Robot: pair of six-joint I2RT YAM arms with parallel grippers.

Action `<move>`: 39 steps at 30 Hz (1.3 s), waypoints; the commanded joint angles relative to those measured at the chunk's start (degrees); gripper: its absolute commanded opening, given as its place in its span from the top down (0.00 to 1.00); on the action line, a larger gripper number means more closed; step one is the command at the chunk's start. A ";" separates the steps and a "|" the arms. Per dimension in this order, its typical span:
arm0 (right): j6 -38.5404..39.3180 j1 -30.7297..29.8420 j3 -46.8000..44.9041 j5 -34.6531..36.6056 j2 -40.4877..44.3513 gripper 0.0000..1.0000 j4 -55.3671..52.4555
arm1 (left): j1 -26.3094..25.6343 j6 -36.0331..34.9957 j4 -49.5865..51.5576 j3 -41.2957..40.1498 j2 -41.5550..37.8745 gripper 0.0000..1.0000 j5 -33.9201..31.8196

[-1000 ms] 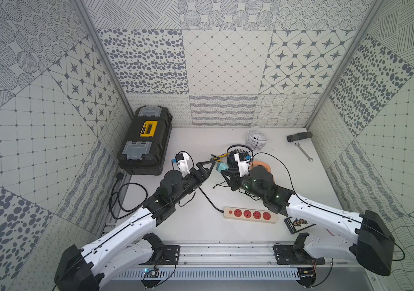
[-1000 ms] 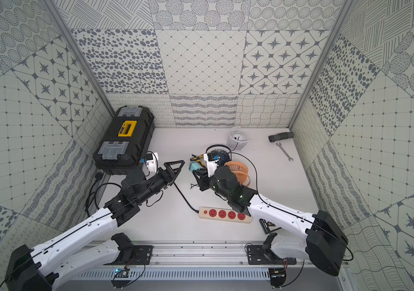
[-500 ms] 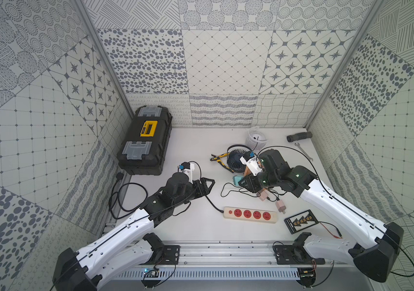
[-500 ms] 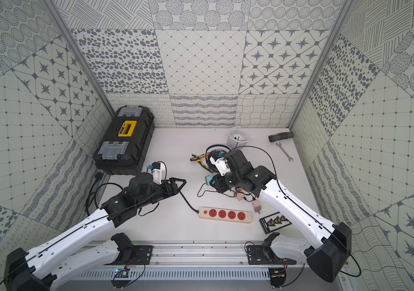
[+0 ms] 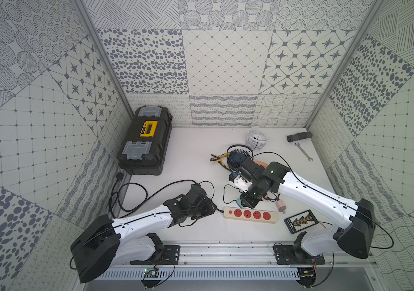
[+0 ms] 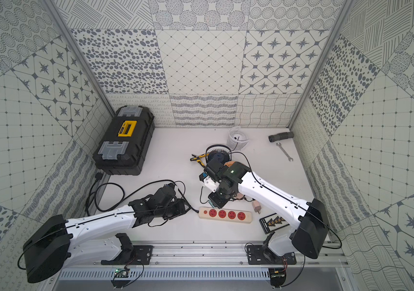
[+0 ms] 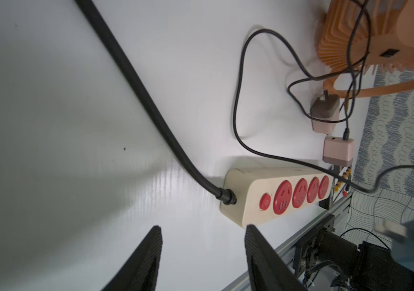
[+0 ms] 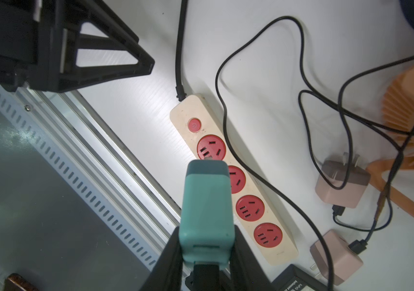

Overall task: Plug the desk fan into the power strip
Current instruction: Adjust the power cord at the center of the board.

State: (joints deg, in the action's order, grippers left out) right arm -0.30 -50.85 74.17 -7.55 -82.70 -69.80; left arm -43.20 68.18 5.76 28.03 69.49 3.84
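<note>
The cream power strip (image 5: 250,215) (image 6: 226,215) lies near the table's front edge, with its red button and black cord toward my left arm. My right gripper (image 8: 207,231) (image 5: 247,201) is shut on a teal plug adapter (image 8: 207,201) (image 6: 210,201). The adapter hangs prongs-down just above the sockets nearest the button (image 8: 194,124). My left gripper (image 7: 203,228) (image 5: 209,209) is open and low over the table at the strip's cord end (image 7: 236,199), with nothing between its fingers. The dark blue desk fan (image 5: 238,157) lies behind; the plug's thin cord runs under my right arm.
An orange fan (image 8: 412,100), two pink adapters (image 8: 339,186) and loose black cords lie just beyond the strip. A white fan (image 5: 256,137), pliers (image 5: 217,158), wrench (image 5: 302,151), black tube (image 5: 299,136), toolbox (image 5: 145,141) and a bit case (image 5: 301,221) are around. The metal rail (image 5: 226,252) borders the front.
My right arm swung forward and down, bringing the teal plug from beside the fans to just over the strip. My left arm pulled back to the strip's cord end and its jaws narrowed.
</note>
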 commanded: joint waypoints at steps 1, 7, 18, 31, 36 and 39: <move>5.30 -1.85 2.14 1.96 -1.68 1.00 -0.69 | -0.57 2.92 -4.91 -0.43 3.72 0.49 -4.25; 12.36 -4.32 3.26 3.99 -3.96 1.00 0.10 | -0.25 3.03 -7.50 -0.44 8.81 0.60 -9.33; 13.19 -4.70 2.70 10.06 -1.77 0.98 2.61 | 4.09 1.39 -15.17 2.01 17.98 0.72 -5.12; 13.43 -4.70 -0.58 9.24 1.18 0.96 4.85 | 7.94 -5.60 -10.06 9.26 24.98 1.00 -7.90; 14.70 -4.70 0.01 9.48 -1.25 0.95 2.70 | 10.51 -10.57 -9.13 14.75 29.28 1.00 -6.07; 14.88 -4.42 0.61 9.48 -3.78 0.95 1.66 | 12.54 -12.63 -8.73 19.32 33.42 1.00 -2.88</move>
State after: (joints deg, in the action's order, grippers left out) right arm 13.63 -55.27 74.08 1.85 -84.31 -67.42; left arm -33.30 63.05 -8.78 42.87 98.10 1.56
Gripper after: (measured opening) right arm 0.311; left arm 0.033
